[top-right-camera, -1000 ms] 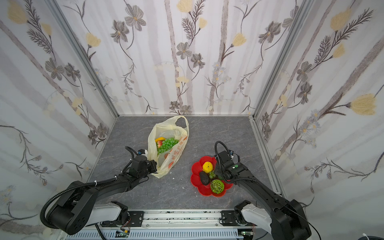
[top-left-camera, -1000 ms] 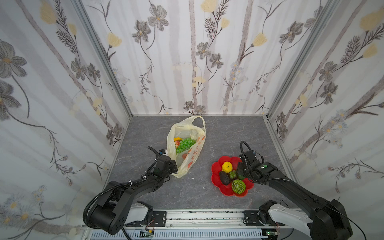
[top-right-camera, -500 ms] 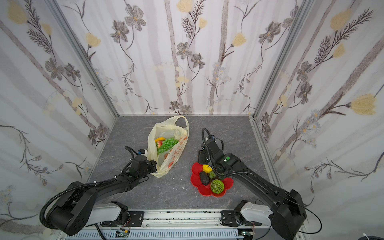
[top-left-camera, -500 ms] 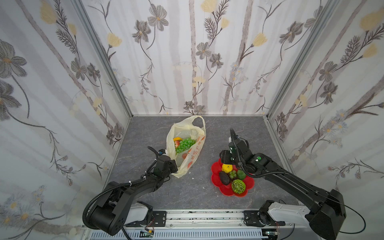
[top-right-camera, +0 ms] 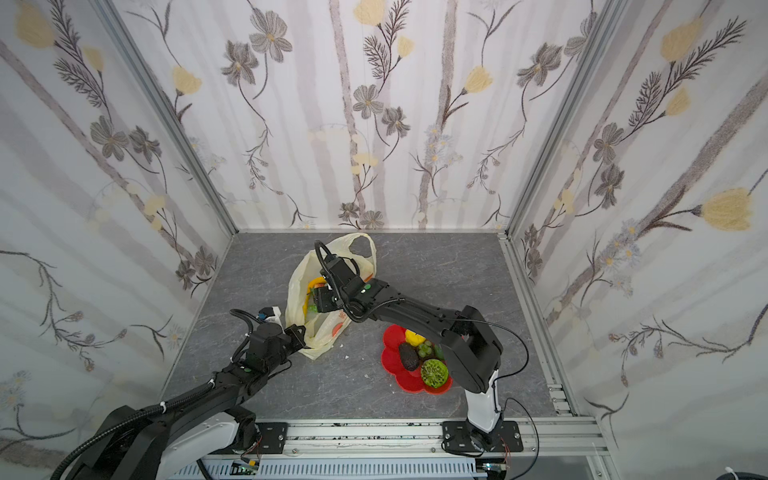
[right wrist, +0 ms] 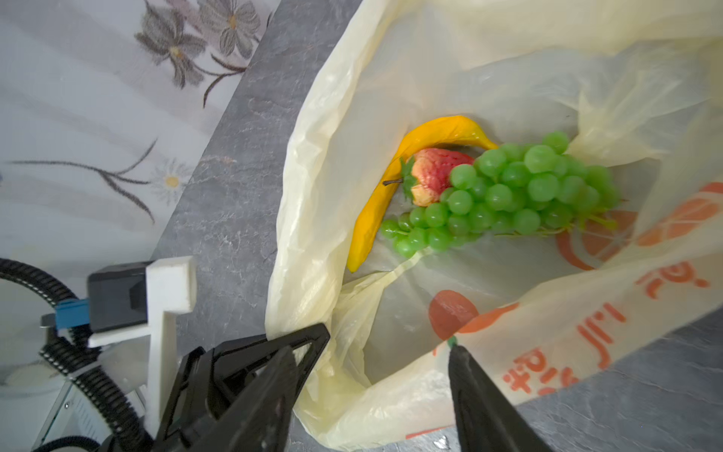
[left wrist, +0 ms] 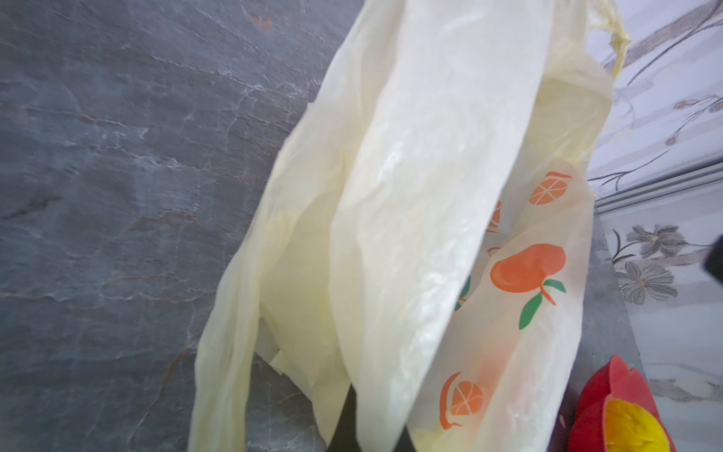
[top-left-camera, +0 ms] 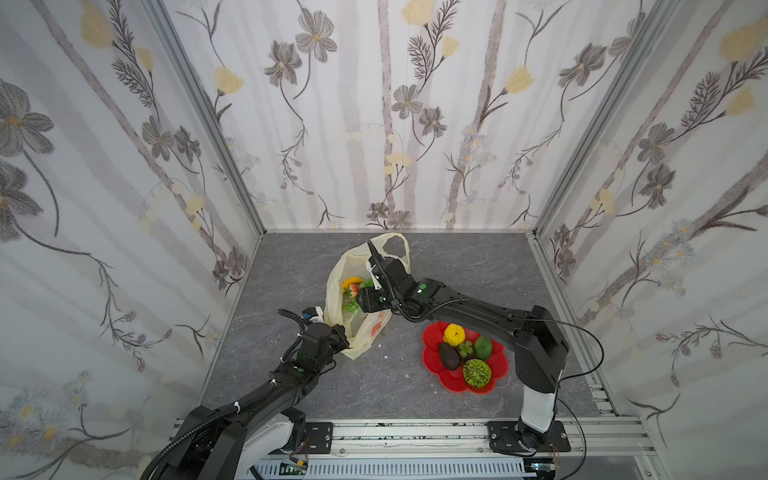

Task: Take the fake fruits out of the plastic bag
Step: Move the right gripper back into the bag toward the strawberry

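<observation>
Right wrist view: right pincer [right wrist: 371, 352] spread, back from plate [top-left-camera: 430, 357] over plastic bag [right wrist: 391, 78]; left pincer [top-left-camera: 344, 337] pinching its rim; fake fruits [right wrist: 508, 188] remain.

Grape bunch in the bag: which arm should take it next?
Likely right. The right gripper hangs open at the mouth of the plastic bag, facing the grape bunch; the left gripper is shut on its edge.
</observation>
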Robot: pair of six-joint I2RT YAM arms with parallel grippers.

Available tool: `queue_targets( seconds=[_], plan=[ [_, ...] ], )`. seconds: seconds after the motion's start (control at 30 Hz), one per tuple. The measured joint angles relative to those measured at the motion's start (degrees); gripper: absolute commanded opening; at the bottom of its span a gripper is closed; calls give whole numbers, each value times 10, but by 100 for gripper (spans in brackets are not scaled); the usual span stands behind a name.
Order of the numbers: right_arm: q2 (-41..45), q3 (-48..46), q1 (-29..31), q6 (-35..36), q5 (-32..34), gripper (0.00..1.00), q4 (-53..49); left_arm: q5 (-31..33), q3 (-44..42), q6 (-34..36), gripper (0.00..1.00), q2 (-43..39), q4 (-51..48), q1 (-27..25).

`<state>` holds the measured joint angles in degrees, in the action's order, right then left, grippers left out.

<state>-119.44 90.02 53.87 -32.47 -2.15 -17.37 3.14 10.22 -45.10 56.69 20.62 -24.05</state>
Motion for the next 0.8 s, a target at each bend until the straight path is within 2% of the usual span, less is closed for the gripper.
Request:
queue_targets(
  seconds=[0.37,0.57,0.8],
  plan=[
    [-81,0,11,0,-10,59,-1,67,-69,-105,0,-142,-64,0],
    [-83,-42,12,0,-4,55,0,66,-73,-121,0,-137,-71,0],
    [-62,-100,13,-9,13,53,4,20,-57,-103,0,-122,-63,-12]
  ],
)
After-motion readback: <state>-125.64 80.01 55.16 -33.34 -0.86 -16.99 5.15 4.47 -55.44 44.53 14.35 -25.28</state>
